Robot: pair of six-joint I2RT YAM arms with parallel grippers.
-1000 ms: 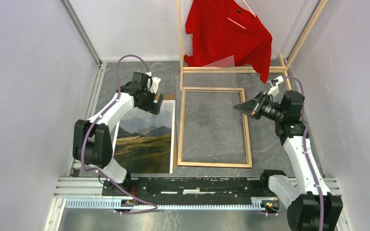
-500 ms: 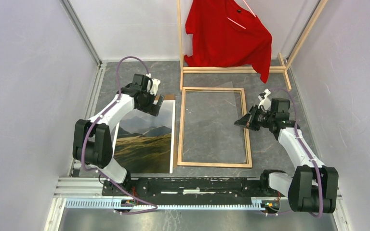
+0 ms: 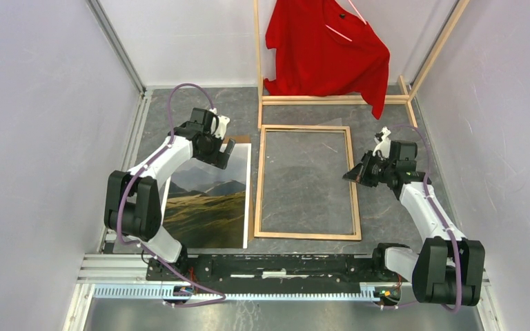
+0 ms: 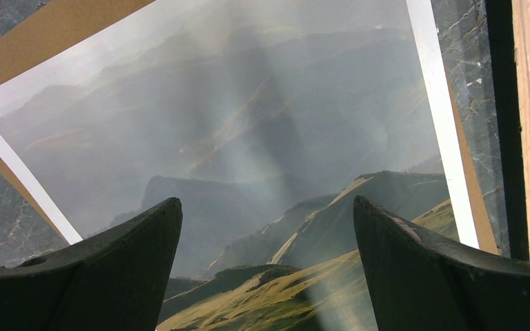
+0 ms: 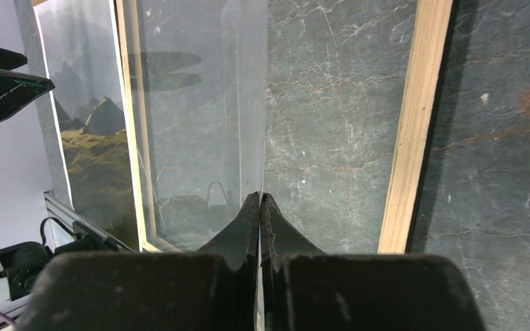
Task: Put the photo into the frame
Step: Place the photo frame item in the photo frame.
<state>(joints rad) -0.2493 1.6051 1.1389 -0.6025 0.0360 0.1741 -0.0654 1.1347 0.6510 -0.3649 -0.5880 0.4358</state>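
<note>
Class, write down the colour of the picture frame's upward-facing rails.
Light natural wood. The frame shows this best in the right wrist view.

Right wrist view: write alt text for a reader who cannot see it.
The right gripper, jaws shut, pinches the edge of a clear pane held over the frame, whose light wood rails rest on a dark marbled table. The photo of mountains shows at far left.

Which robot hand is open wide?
The left gripper, above the photo: its jaws stand far apart. The right gripper is pinched shut on a clear sheet.
</note>
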